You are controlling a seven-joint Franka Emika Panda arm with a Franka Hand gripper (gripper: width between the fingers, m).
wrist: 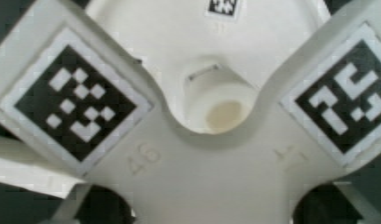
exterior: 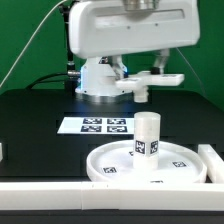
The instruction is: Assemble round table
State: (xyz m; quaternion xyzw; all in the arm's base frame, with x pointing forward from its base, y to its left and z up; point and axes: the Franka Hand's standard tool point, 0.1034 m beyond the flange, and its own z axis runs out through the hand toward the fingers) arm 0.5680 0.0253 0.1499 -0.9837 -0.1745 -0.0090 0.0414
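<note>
Leg (exterior: 147, 135) stands upright, long axis vertical, on the round disc (exterior: 108, 162) at lower centre of the exterior view. Gripper (exterior: 146, 93) hangs mid-frame. The cross-shaped foot (wrist: 187, 175), 2 tags showing, fills the wrist view; its grip can't be told. Black table (exterior: 40, 120), green backdrop (exterior: 208, 45).

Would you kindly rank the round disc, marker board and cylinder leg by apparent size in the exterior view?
Largest: round disc, also nearest the camera.
Then marker board and cylinder leg: similar area, left unranked.
</note>
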